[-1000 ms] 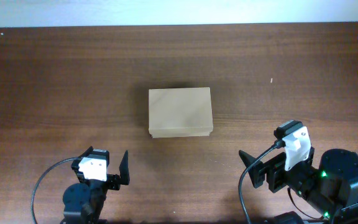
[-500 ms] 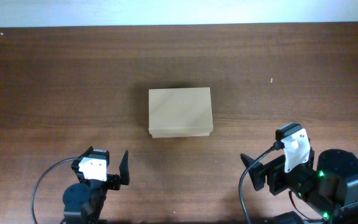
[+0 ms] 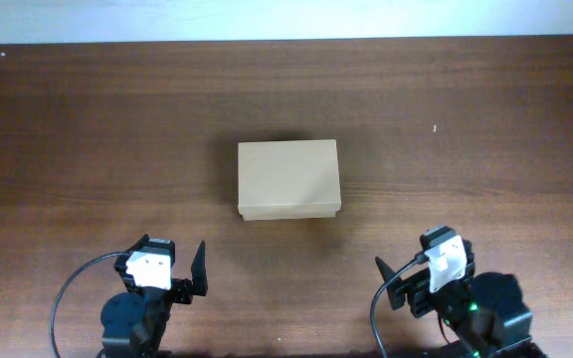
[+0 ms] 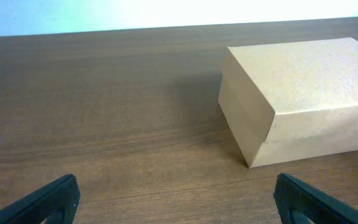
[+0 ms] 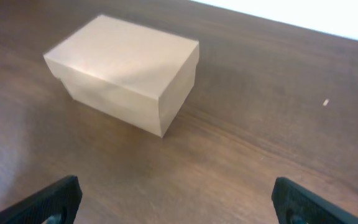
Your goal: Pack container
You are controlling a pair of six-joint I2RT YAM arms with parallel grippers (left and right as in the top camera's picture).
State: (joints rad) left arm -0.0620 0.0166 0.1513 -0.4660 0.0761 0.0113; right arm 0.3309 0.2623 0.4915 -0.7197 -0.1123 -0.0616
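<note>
A dark brown wooden desk (image 3: 485, 109) is seen from above, with a pale strip of wall (image 3: 286, 18) beyond its far edge. A small, plain, tan-brown rectangular cardboard box (image 3: 287, 180), the container, sits about midway between the left and right edges and about midway between the far and near edges. Its flap lid is shut and lies flat. Its long sides run parallel to the desk's far edge. Nothing touches it.

Two black robot arms with white camera housings sit at the near edge. The left arm (image 3: 143, 294) is towards the near left corner, with a black cable (image 3: 65, 298) looping beside it. The right arm (image 3: 456, 298) is towards the near right corner and shows a small green light (image 3: 473, 309). Both are well apart from the box.

From the left wrist camera, the left jaws stand wide and hold nothing. Their two black tips show at the bottom corners of the view, with bare desk between them and the box ahead and to the right. From the right wrist camera, the right jaws also stand wide and hold nothing, with the box ahead and to the left.

A tiny pale speck (image 3: 434, 128) lies on the desk towards the far right, well apart from the box.
</note>
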